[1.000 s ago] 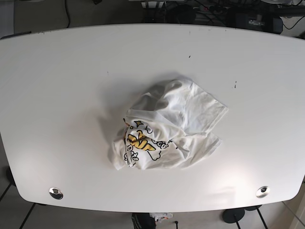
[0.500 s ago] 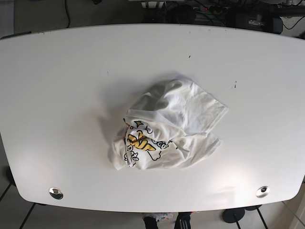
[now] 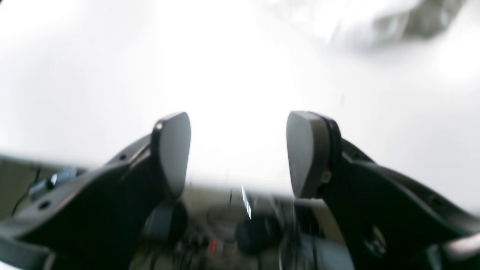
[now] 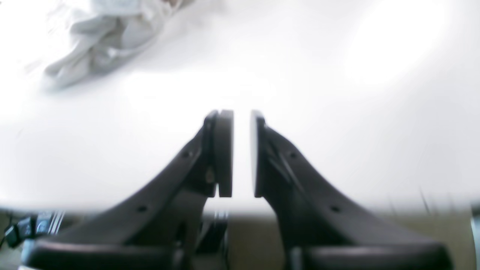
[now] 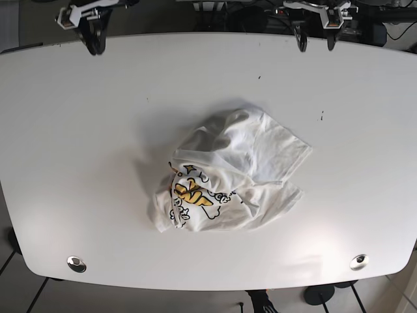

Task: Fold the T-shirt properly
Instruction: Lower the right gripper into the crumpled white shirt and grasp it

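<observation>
The white worktop (image 5: 78, 163) filled nearly the whole base view, and the T-shirt (image 5: 228, 173) lay crumpled in a heap just past its centre toward 5 o'clock, the yellow and black print showing on the lower left of the bundle. It had not shifted from half a second earlier. What had changed was at the far edge: both arms had come into sight there, absent a moment before. The left gripper (image 5: 316, 34) hung at about 1 o'clock with its jaws well apart, and the right gripper (image 5: 93, 34) at about 11 o'clock with its jaws nearly together, only a thin gap between them. Neither touched cloth, so folding had likely not begun. Small dark specks marked the worktop, two round metal fittings (image 5: 76, 263) sat near its front edge, and cables and dark equipment lay beyond it.
</observation>
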Robot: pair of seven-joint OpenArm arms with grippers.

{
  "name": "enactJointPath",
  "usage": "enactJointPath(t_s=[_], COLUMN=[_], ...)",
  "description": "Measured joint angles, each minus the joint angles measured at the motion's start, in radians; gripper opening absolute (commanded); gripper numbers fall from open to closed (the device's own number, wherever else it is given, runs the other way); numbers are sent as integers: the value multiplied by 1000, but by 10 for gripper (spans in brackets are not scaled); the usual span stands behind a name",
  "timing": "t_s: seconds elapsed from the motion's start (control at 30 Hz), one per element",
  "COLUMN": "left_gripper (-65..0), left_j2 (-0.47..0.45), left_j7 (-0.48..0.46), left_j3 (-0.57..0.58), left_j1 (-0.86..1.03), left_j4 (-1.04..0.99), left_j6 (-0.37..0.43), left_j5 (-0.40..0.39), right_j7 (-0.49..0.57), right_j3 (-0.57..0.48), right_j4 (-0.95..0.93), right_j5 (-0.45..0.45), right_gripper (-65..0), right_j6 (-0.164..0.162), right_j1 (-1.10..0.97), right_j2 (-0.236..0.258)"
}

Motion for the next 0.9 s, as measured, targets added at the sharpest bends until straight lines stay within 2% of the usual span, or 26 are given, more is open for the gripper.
enactJointPath(t_s=[0.1,0.13,0.17,0.23,0.3,0.37,0.43,0.5,0.73,0.83,0.9], left_gripper=[-278,-278,-278,-278,-278,-278,-278,-276,-276,-276,-276], left_j2=[0,3,3,3,3,5,6,6,6,9,8], left_j7=[165,255,317,410,435,435,435,435,435,435,434], left_j3=[-45,-76,-90,-115,-147,-183,-204,-217,-258,-261,-270], left_j1=[-166,-247,-300,-376,-405,-421,-430,-438,-449,-448,-439], left_j4=[-25,-28,-30,-30,-31,-33,-34,-35,-56,-56,-56], left_j6=[-7,5,5,-8,-6,0,0,-1,0,-4,-3], left_j5=[5,5,4,2,0,0,0,0,0,0,0], right_j7=[-131,-203,-244,-328,-424,-531,-601,-644,-661,-657,-655], right_j3=[-40,-63,-75,-101,-134,-210,-283,-353,-739,-846,-871], right_j4=[0,0,1,1,0,0,-1,-13,-154,-283,-396], right_j5=[0,-5,-8,-8,-12,-17,-23,-27,-328,-342,-356], right_gripper=[-577,-577,-571,-506,-395,-246,-176,-141,-141,-141,-141], right_j6=[17,63,95,137,178,236,303,346,375,375,374], right_j1=[184,266,314,403,482,581,636,692,925,1036,1100], right_j2=[0,2,3,2,3,6,6,6,2,1,-17])
